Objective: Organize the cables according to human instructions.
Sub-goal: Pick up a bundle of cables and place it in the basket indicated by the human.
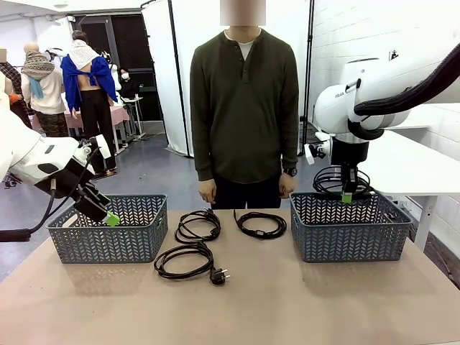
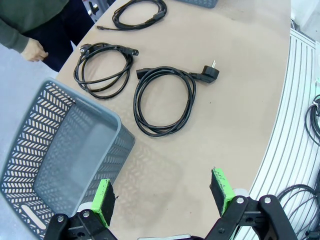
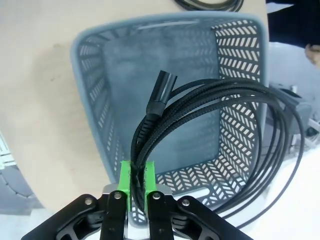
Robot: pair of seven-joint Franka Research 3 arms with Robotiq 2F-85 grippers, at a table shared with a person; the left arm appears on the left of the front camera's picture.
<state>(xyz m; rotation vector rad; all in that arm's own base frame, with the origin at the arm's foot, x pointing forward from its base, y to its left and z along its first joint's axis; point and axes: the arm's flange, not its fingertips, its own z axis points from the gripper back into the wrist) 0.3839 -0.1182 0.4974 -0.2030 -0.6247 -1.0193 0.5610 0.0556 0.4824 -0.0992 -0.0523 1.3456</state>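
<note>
Three coiled black cables lie on the table: one (image 1: pixel 198 225) mid-left, one (image 1: pixel 261 223) mid-right, and a nearer one (image 1: pixel 185 260) with its plug by the front. A fourth cable (image 1: pixel 336 180) hangs over the right basket (image 1: pixel 352 241), with my right gripper (image 1: pixel 347 194) shut on it. In the right wrist view the gripper (image 3: pixel 136 177) pinches that cable's bundled loops (image 3: pixel 210 100) above the basket (image 3: pixel 90 45). My left gripper (image 1: pixel 106 214) stands open over the left basket (image 1: pixel 108 241). In the left wrist view its open gripper (image 2: pixel 162 195) holds nothing, the nearest cable (image 2: pixel 162 100) ahead.
The human (image 1: pixel 244 108) stands at the far side, both hands low at the table edge. The left basket (image 2: pixel 30 155) has nothing in it. Two more cables (image 2: pixel 102 67) (image 2: pixel 137 12) lie beyond the nearest one. A white table stands at the right.
</note>
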